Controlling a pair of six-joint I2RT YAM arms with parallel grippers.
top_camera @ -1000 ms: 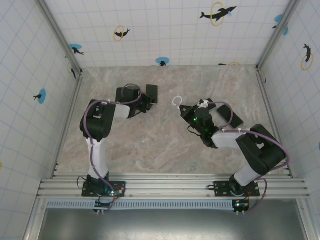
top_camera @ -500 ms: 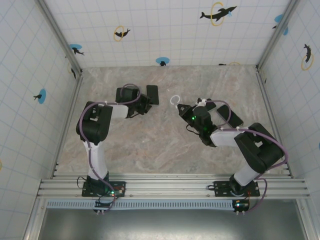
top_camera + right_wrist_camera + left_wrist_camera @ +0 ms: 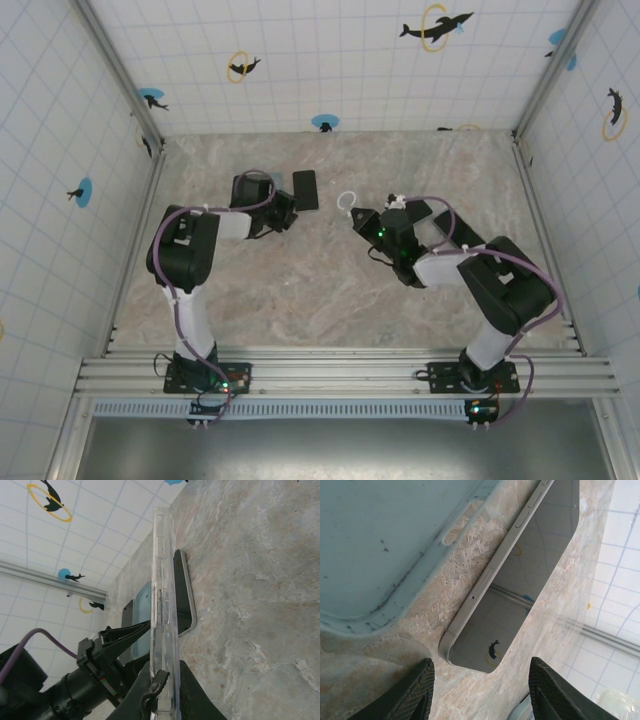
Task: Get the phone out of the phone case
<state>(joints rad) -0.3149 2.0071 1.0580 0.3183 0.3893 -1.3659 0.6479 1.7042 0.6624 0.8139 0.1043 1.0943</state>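
On the marbled table, walled in by white tiles with dolphin stickers, the two arms rise from a metal rail at the near edge. The left arm bends toward the far left of the table, and the left gripper sits low, just beside a dark phone lying flat; from above, contact between them cannot be judged. The right arm folds inward, and the right gripper carries the clear phone case, which shows mostly as a white ring, well apart from the phone. A dark flat object lies partly under the right forearm.
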